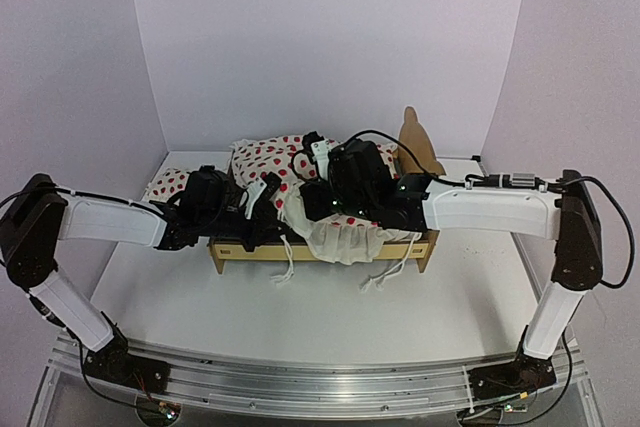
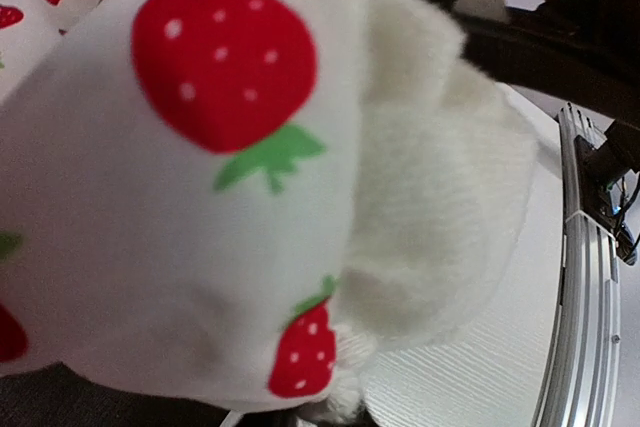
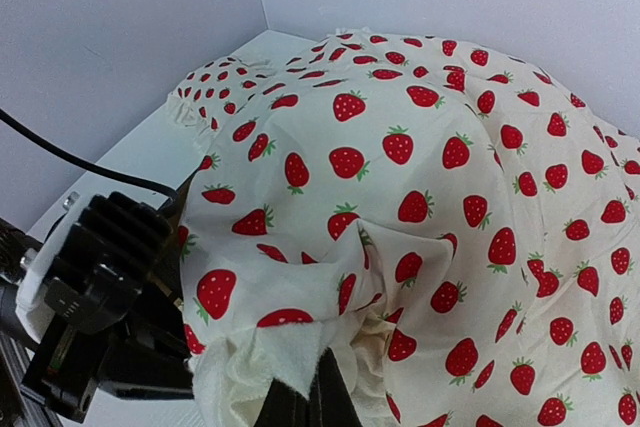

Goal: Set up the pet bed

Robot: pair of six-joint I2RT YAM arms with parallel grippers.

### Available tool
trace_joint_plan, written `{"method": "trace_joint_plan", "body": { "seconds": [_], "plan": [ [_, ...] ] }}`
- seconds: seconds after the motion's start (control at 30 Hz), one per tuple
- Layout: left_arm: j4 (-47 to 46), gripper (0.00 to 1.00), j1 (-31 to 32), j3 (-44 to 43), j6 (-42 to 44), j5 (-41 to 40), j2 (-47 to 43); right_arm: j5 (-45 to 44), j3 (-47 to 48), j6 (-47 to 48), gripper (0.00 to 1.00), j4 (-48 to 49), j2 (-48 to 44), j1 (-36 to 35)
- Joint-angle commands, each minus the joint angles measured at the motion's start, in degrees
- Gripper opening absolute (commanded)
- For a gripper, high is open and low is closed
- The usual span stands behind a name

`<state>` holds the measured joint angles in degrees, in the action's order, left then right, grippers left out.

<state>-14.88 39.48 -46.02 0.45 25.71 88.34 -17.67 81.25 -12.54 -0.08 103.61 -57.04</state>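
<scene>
Two robot arms meet over the plywood pet bed (image 1: 240, 257) on the desk (image 1: 300, 317). The right hand (image 3: 305, 397) pinches the strawberry-print blanket (image 3: 420, 177); the left hand (image 1: 266, 193), buried in the fabric, cannot be judged.

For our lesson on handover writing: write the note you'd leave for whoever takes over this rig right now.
Right end effector: shut on the white strawberry-print fabric blanket.
Left end effector: pressed against that blanket, state unclear.
Light plywood pet bed: mid-table, blanket heaped over it, not spread.
Small strawberry-print pillow: on the table beyond the bed's left end.
Done: blanket is on the bed.
To do, likely: spread blanket, place pillow.
</scene>
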Motion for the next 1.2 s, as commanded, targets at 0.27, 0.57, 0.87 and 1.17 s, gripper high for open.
{"method": "trace_joint_plan", "body": {
  "seconds": [0.27,0.57,0.87,1.17],
  "plan": [
    [7.7,0.14,0.2,-1.7,2.8,-1.5,-5.0,-0.1,0.9,1.1,0.00,1.5,-1.1,0.8],
    [8.4,0.11,0.2,-3.5,2.8,-2.3,-3.4,-0.3,0.3,0.9,0.00,1.4,-1.6,1.1],
    [19.5,0.00,-0.3,-7.1,11.3,-1.4,-6.1,0.2,-0.6,0.2,0.00,0.3,-1.6,2.9],
    [40.6,0.00,-1.3,-11.8,33.5,14.6,-12.5,1.2,-1.2,0.9,0.00,-1.3,-1.4,4.8]
  ]
}}
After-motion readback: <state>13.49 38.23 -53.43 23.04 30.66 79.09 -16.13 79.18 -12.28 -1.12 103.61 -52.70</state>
